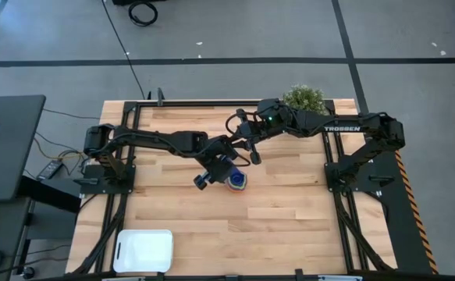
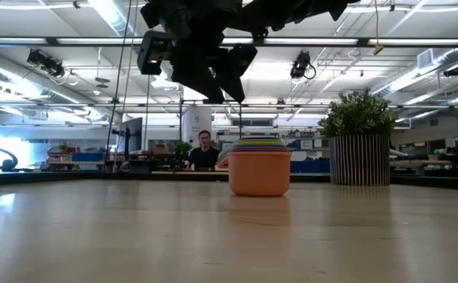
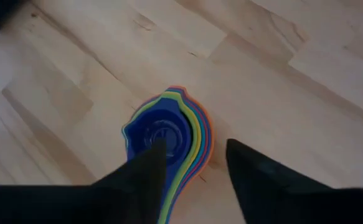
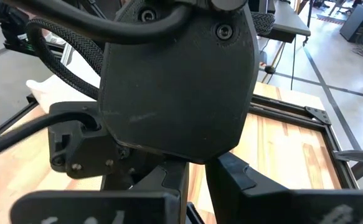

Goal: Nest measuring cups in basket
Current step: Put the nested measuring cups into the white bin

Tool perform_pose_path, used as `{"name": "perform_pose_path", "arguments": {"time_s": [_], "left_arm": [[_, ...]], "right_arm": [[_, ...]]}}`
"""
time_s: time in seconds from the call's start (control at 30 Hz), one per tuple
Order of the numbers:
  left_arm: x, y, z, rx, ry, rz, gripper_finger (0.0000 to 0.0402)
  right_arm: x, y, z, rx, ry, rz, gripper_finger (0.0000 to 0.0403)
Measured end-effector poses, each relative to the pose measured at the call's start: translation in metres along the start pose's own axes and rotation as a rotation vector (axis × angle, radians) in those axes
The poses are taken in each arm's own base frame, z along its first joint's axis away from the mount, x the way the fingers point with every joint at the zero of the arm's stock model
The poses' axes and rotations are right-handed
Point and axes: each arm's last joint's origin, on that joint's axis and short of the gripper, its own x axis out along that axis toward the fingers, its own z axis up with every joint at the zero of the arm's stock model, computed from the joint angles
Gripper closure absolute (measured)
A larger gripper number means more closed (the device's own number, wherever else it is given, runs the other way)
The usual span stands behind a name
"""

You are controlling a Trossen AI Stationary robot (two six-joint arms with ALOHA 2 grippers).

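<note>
The measuring cups (image 1: 236, 181) stand nested in one stack at the table's middle, resting on the base of the orange outer cup (image 2: 260, 174); the blue ones sit inside (image 3: 162, 127). My left gripper (image 3: 193, 146) hangs open just above the stack, slanting down, with its fingers clear of the cups in the low view (image 2: 217, 79). My right gripper (image 1: 250, 148) waits higher up, right behind the left wrist, its fingers close together on nothing (image 4: 197, 168). The white basket (image 1: 143, 250) lies at the table's near left edge.
A potted plant (image 1: 305, 99) in a ribbed pot (image 2: 360, 161) stands at the far right of the table. The left arm's wrist housing (image 4: 175, 81) fills the right wrist view. A person (image 2: 204, 151) sits in the room beyond the far edge.
</note>
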Motion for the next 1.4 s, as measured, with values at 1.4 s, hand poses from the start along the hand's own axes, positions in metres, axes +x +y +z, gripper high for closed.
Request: {"name": "perform_pose_path", "arguments": {"time_s": [1.4], "left_arm": [[0.042,-0.008,-0.004,0.37,0.187,0.009,0.0113]], "right_arm": [[-0.001,-0.002,0.008,-0.028,-0.067,-0.021,0.0346]]}}
